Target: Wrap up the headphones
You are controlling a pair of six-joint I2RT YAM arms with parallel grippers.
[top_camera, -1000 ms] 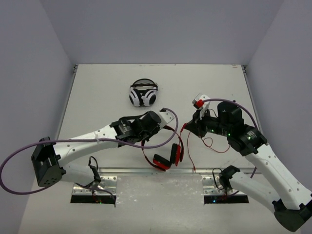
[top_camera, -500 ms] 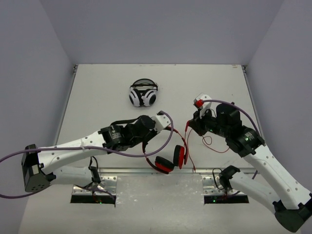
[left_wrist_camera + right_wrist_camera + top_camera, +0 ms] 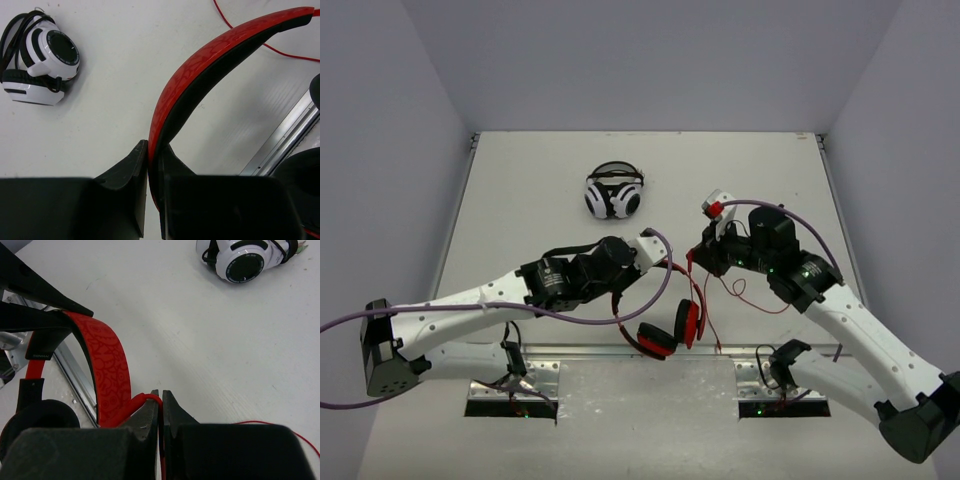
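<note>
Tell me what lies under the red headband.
Bare table, a stretch of red cable and a metal rail show under the headband. The left hand covers the rest.

We look down on a pale table boxed in by three plain walls.

The table (image 3: 540, 170) is matt off-white and fills the middle of our overhead view, narrowing toward the top of the frame. A grey-lilac back wall (image 3: 650, 60) stands across the upper part, a left wall (image 3: 380, 150) slants down the left side, and a right wall (image 3: 910, 130) slants down the right. We see a thin dark seam where the tabletop meets each side wall. At the bottom centre, a brushed metal plate (image 3: 640, 385) borders the table's near edge. The light is soft and even, and we find only faint shadows on the tabletop.
</note>
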